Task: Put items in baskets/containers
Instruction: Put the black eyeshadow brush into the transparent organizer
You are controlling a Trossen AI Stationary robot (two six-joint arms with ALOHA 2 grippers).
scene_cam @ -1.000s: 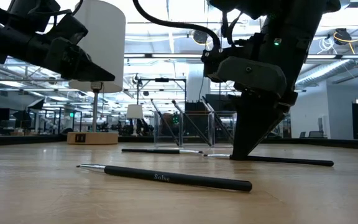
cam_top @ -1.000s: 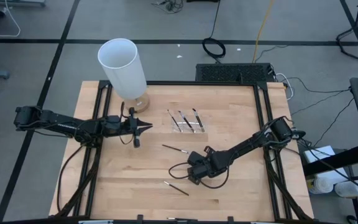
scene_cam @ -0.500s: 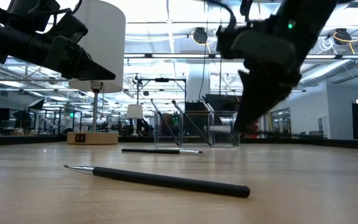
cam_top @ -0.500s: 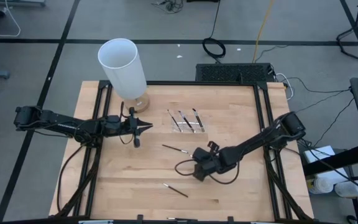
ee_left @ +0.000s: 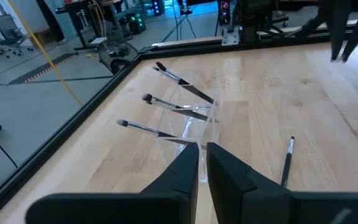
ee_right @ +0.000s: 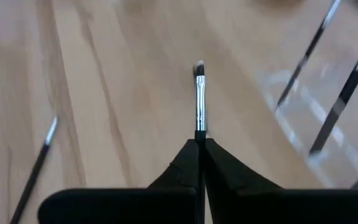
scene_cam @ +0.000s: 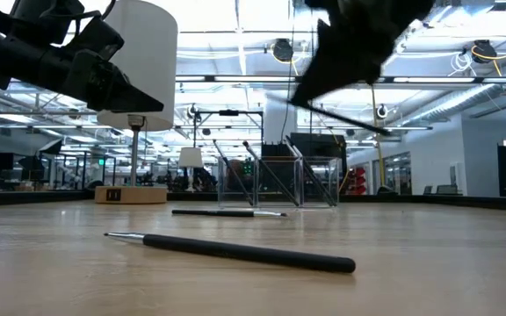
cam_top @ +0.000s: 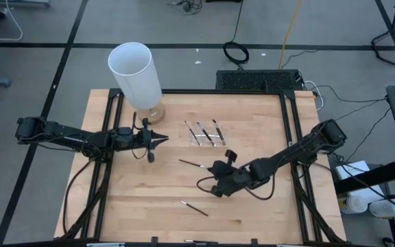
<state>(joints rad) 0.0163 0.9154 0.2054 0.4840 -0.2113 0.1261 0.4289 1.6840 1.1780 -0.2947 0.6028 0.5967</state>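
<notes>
One brush (scene_cam: 235, 249) is seen lying nearest on the worktop (cam_top: 252, 206), a second (cam_top: 192, 164) farther in. The right end effector (ee_right: 199, 142) is raised above mid-worktop, clamped on a brush (ee_right: 199, 99) with the tip sticking out ahead. Beyond, three brushes (cam_top: 205, 132) are propped in the clear tray (cam_top: 208, 139). The left end effector (cam_top: 162, 140) is held near the white cylinder (cam_top: 137, 77), fingers nearly together, nothing gripped.

The table (cam_top: 252, 123) is pale, smooth wood with visible grain. The brushes (scene_cam: 235, 250) have matt black handles and shiny metal collars. The tray (ee_left: 194, 121) is clear glossy plastic.
</notes>
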